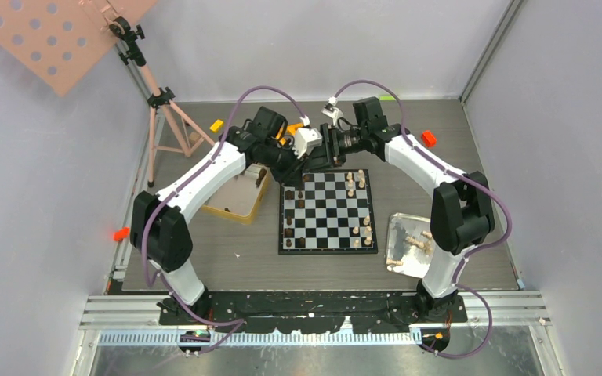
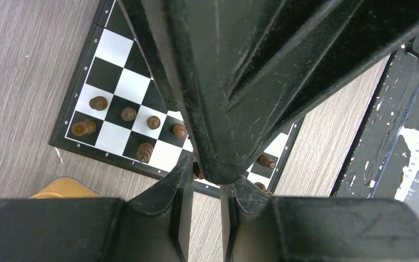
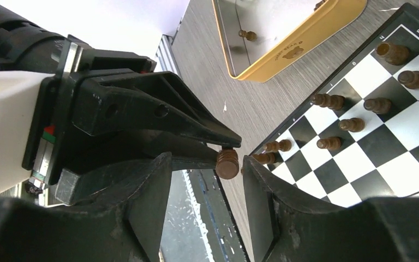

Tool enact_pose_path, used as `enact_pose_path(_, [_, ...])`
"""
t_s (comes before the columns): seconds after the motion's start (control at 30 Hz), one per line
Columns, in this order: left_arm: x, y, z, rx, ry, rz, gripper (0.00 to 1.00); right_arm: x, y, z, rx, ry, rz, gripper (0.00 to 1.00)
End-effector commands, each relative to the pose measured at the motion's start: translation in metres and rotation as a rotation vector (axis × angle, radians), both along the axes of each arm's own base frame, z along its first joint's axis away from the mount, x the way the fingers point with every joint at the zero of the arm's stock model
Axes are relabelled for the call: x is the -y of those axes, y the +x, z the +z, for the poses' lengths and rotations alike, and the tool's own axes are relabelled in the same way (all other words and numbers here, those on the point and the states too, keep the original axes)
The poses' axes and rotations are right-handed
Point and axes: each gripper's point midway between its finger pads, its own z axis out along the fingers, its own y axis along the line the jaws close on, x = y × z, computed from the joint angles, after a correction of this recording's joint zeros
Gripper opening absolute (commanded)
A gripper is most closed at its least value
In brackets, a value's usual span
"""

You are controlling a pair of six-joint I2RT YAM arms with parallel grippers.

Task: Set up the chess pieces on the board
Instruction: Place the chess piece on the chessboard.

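The board [image 1: 329, 250] lies flat between the arms, with dark chess pieces [image 1: 290, 221] down its left columns and pale ones [image 1: 364, 227] on its right. Both grippers meet in the air over its far left corner. My left gripper [image 1: 307, 163] [image 2: 210, 181] is shut on a dark brown chess piece [image 3: 227, 164], which hangs from its tips. My right gripper [image 1: 328, 157] [image 3: 207, 170] is open around that piece, its right finger [image 3: 257, 183] close beside it and a gap on the other side. In the left wrist view the right gripper's black finger [image 2: 240, 82] hides most of the piece.
A gold tin [image 1: 239, 202] [image 3: 294, 46] with a dark piece inside sits left of the board. A silver tray [image 1: 402, 229] with pale pieces is at the right. Small orange blocks [image 1: 429, 139] lie near the table's edges. A tripod [image 1: 161, 117] stands at the far left.
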Motion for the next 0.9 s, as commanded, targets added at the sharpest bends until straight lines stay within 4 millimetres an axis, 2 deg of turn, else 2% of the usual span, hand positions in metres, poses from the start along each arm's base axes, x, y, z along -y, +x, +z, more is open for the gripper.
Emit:
enact_pose_path(0.0, [0.006, 0.014, 0.015, 0.076, -0.014, 0.021, 0.04, -0.006, 0.001, 0.007, -0.013, 0.067, 0.033, 0.56])
enact_pose_path(0.23, [0.005, 0.014, 0.017, 0.086, -0.016, 0.028, 0.04, -0.008, 0.002, -0.011, -0.061, 0.049, 0.035, 0.55])
enact_pose_path(0.43, [0.005, 0.016, 0.017, 0.097, -0.017, 0.033, 0.04, -0.011, 0.0, -0.019, -0.08, 0.049, 0.049, 0.52])
enact_pose_path(0.63, [0.005, 0.02, 0.016, 0.104, -0.008, 0.041, 0.04, -0.016, -0.005, -0.018, -0.092, 0.068, 0.076, 0.44])
enact_pose_path(0.87, [0.006, 0.022, 0.014, 0.1, -0.01, 0.043, 0.04, -0.018, -0.006, -0.019, -0.102, 0.078, 0.089, 0.25])
